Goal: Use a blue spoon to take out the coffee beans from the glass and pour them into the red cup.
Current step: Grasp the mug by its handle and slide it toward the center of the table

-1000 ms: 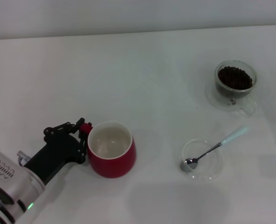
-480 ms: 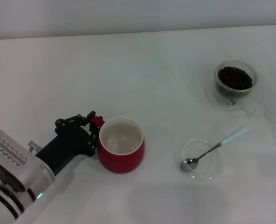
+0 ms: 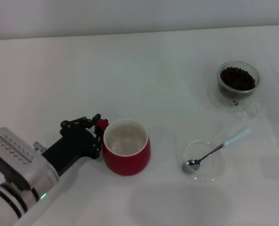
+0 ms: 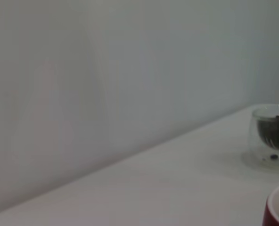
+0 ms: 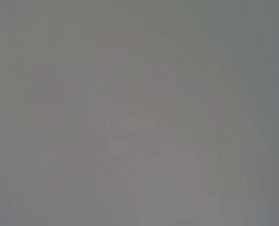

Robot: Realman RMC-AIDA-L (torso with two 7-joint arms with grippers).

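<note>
left gripper (image 3: 98,128) reaches in low, clamped on the red cup (image 3: 127,154) (by its handle); right arm unseen

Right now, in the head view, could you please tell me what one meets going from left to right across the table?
Left hand → rounded dark red cup → shallow clear round dish holding the blue-handled metal spoon → clear glass of coffee beans.

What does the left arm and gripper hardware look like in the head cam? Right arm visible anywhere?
The left gripper is matte black with open linkage fingers. Behind it sits a black body, then a silver-white cylindrical wrist bearing a vented or printed panel and a small green light. No cables show. The right arm is not in any view.
</note>
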